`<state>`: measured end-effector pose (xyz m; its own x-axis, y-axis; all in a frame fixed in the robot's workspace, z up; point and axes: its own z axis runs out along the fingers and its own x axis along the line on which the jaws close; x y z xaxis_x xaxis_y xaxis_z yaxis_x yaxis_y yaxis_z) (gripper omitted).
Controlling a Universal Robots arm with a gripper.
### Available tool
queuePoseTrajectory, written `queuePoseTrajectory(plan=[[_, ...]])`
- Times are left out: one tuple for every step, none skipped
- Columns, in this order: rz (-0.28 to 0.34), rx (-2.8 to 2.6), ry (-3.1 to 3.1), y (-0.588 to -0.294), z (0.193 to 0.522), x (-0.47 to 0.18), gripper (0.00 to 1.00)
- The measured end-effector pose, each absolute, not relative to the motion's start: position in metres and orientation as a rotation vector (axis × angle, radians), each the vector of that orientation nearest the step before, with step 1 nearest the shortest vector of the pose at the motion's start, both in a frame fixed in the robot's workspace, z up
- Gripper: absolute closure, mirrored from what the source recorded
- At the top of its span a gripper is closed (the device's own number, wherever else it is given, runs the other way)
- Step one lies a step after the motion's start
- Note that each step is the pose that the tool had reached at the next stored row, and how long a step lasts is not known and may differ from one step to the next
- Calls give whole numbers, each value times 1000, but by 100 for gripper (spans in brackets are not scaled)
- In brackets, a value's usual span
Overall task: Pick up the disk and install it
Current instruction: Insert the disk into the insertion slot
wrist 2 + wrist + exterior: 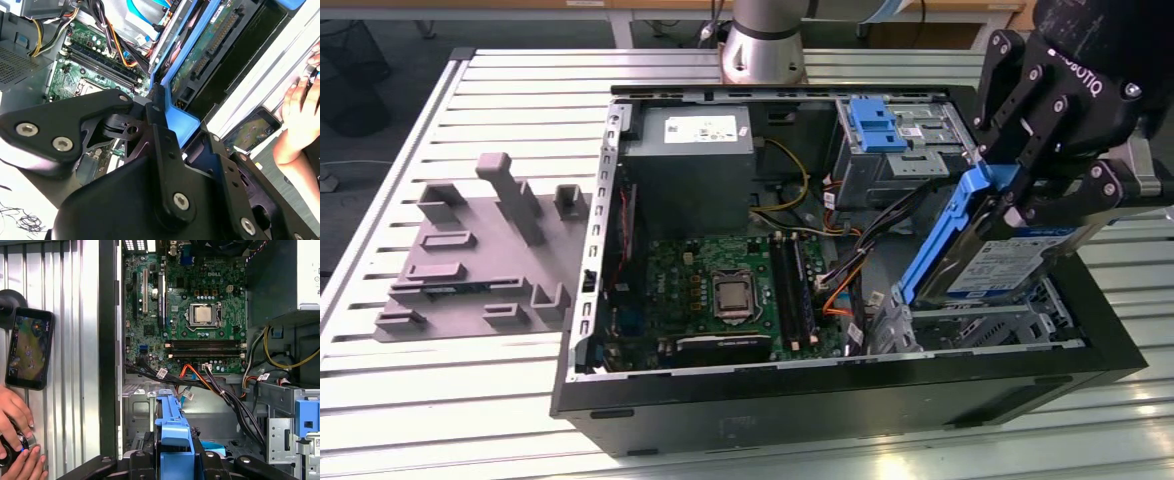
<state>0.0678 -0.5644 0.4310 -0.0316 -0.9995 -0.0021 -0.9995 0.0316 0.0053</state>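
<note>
Disk is in the gripper, hanging tilted over the drive cage end of the open PC case.

The gripper (1034, 190) has its jaws clamped on the blue frame of the disk (1001, 262), held on edge, low end dipping toward the metal drive cage (987, 325) at the case (854, 405) corner. Motherboard (192, 315) sits mid-case, grey power supply (694, 160) at the far end. A phone (29, 347) lies on the slatted table (440, 390) near a person's hand (15, 412).
</note>
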Motion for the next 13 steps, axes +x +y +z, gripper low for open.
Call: queuePoseTrajectory(plan=[[-8,2185,-2255,-564,431,68,64],[-8,2185,-2255,-564,431,68,64],[-8,2185,-2255,-564,431,68,64],[-8,2185,-2255,-564,431,68,64],[-8,2185,-2255,-564,431,68,63],[-8,2184,-2255,-564,431,68,63],[-8,2184,-2255,-564,431,68,56],[-8,2185,-2255,-564,431,68,56],[-9,2185,-2255,-564,430,68,56],[-9,2185,-2255,-564,429,68,56],[-8,2185,-2255,-564,427,68,56],[-8,2185,-2255,-564,425,68,56],[-8,2185,-2255,-564,423,68,56]])
